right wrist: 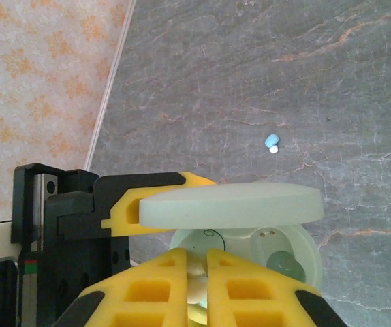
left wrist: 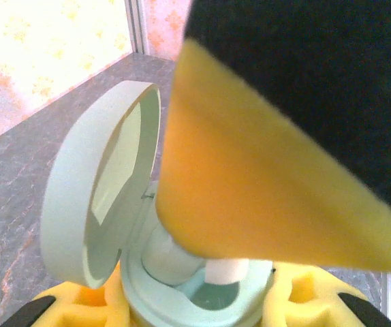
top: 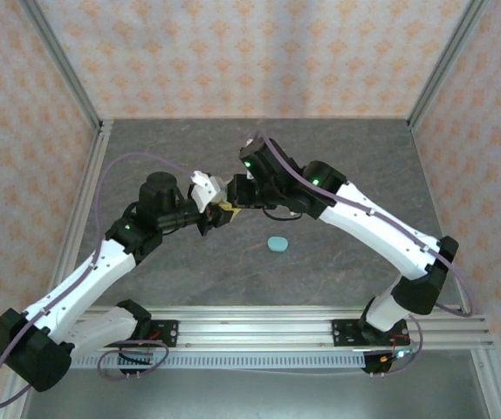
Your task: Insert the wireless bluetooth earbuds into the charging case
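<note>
Earbud (right wrist: 197,287) between right jaws, above case (right wrist: 292,240)

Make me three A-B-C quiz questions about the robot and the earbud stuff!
1. Where is the loose blue bud?
A on the table
B on the wall
C on an arm

2. What colour are the right gripper fingers?
A red
B yellow
C green

3. How is the lid of the held case?
A shut
B missing
C open

Answers:
1 A: the bud lies alone on the grey table, apart from the case.
2 B: both fingers are bright yellow.
3 C: the lid is swung up off the case, so you can see inside.
</note>
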`<action>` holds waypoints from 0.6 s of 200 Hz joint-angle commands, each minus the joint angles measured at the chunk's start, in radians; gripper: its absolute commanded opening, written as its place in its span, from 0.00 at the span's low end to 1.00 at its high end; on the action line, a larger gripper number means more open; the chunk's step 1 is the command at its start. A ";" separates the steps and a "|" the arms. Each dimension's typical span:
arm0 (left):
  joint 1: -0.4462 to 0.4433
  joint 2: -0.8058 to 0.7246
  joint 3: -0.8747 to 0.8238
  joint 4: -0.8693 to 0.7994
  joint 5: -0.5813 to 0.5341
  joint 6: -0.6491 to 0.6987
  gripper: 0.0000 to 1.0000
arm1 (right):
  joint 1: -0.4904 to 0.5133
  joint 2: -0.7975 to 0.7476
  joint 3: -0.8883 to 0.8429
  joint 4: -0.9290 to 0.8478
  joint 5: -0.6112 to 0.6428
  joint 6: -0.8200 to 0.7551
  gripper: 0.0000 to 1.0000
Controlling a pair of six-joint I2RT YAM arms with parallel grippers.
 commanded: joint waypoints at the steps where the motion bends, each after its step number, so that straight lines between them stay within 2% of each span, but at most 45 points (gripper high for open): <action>1: -0.008 -0.015 0.010 0.028 0.012 0.010 0.09 | 0.007 -0.043 -0.033 0.063 0.038 -0.009 0.13; 40: -0.009 -0.016 0.010 0.030 0.013 0.007 0.09 | 0.007 -0.078 -0.102 0.141 0.044 -0.021 0.12; 67: -0.008 -0.017 0.009 0.028 0.013 0.007 0.09 | 0.007 -0.071 -0.105 0.133 0.036 -0.020 0.13; 120: -0.008 -0.018 0.011 0.025 0.010 0.010 0.09 | 0.007 -0.059 -0.087 0.089 0.002 -0.019 0.23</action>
